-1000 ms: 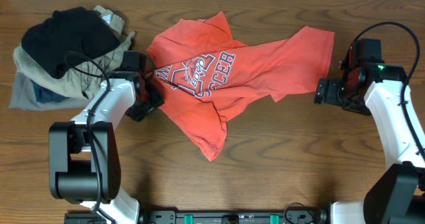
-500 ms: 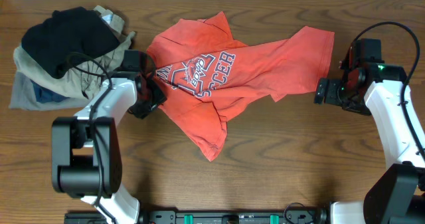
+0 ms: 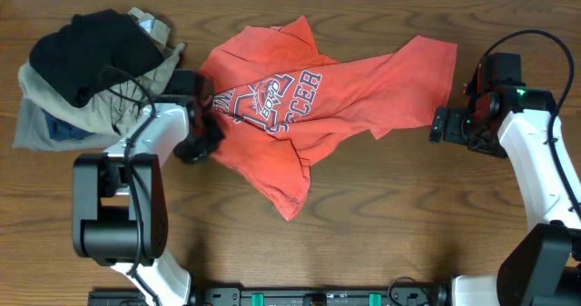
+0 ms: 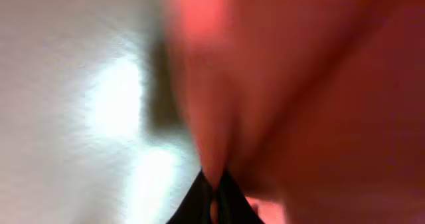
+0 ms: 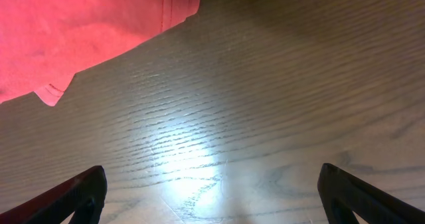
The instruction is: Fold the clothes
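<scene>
T-shirt (image 3: 309, 106), red-orange with navy-and-white lettering, lies rumpled and unfolded in the middle of the tabletop (image 3: 390, 224), with one pointed corner trailing toward the robot's bases. Just beyond that corner, at the shirt's left edge, is the change. The left fingers (image 4: 199, 209), half spread a second ago, have now come fully together. The left wrist view shows a ridge of red cloth running down into their tips, so they have the fabric pinched. I read that as the first grasp secured, with a lift or pull to spread the shirt likely next; no fold has been made yet. Across the tabletop the right fingers (image 5: 73, 196) stand as wide apart as before. They hold nothing and sit over bare wood just beside the shirt's right-hand edge, not touching it. The shirt's long axis runs left to right, rising slightly toward the far right, and the lettering tilts the same way. Which end is the neck I cannot tell. Farther back on the left, the pile of other clothes (image 3: 73, 88) sits near the shirt's far left corner.
</scene>
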Action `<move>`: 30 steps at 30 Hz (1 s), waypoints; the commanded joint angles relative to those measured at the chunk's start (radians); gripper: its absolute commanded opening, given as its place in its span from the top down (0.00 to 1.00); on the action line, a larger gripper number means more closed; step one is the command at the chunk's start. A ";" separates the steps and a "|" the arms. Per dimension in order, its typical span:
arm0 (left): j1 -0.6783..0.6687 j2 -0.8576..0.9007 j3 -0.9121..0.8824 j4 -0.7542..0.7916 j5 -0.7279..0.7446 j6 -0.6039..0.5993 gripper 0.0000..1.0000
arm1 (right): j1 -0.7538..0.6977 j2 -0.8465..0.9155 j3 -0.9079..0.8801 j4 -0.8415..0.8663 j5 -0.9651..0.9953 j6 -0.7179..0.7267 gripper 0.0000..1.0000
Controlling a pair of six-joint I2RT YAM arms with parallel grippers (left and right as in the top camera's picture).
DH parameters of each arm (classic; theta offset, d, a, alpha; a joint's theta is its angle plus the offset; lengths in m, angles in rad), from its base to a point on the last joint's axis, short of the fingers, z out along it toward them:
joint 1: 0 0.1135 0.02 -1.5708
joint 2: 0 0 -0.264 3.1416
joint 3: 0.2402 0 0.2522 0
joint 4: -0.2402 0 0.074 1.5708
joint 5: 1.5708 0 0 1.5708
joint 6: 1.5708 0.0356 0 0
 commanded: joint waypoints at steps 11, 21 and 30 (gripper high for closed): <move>0.122 -0.196 0.053 -0.136 -0.195 0.031 0.20 | -0.008 0.003 0.002 -0.004 0.010 -0.011 0.01; 0.122 -0.195 -0.098 -0.241 -0.079 0.035 0.26 | -0.008 0.003 0.002 -0.005 0.011 -0.011 0.01; 0.122 -0.195 -0.278 0.010 0.174 0.122 0.34 | -0.008 0.003 0.002 -0.005 0.011 -0.011 0.01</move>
